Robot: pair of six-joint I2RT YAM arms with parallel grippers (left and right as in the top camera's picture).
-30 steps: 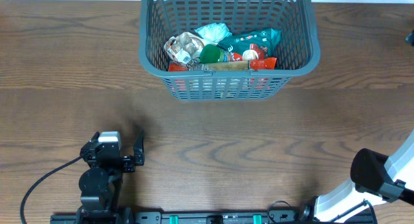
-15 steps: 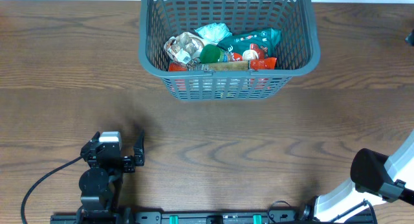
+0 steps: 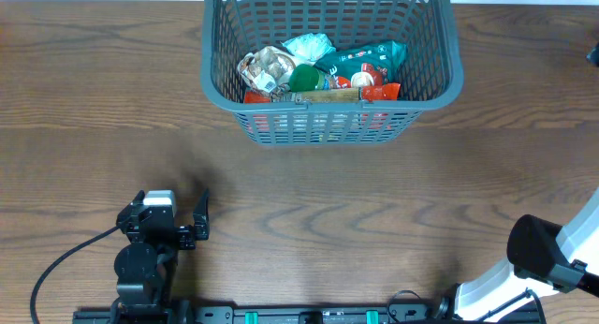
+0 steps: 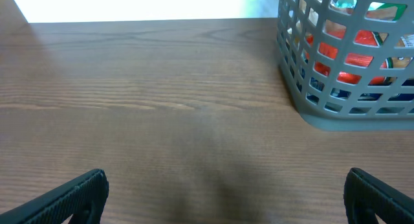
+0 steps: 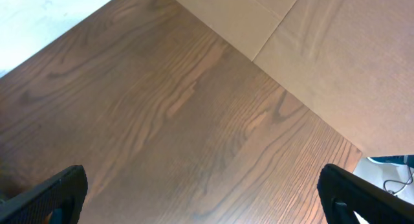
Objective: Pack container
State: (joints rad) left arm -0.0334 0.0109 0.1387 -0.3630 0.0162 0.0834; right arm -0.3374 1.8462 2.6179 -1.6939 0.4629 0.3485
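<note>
The dark grey lattice container (image 3: 449,57) stands at the back middle of the table and holds several packets, among them green (image 3: 360,60), red and beige ones. It also shows at the upper right of the left wrist view (image 4: 304,62), red packets visible through its slots. My left gripper (image 4: 223,195) is open and empty over bare wood near the front left; in the overhead view it sits low at the left (image 3: 173,221). My right gripper (image 5: 200,195) is open and empty over bare wood at the table's right edge.
The brown wooden table (image 3: 309,193) spreads around the container. In the right wrist view the table's edge (image 5: 259,56) runs diagonally, with tan floor beyond it. The right arm's body (image 3: 552,258) sits at the front right corner.
</note>
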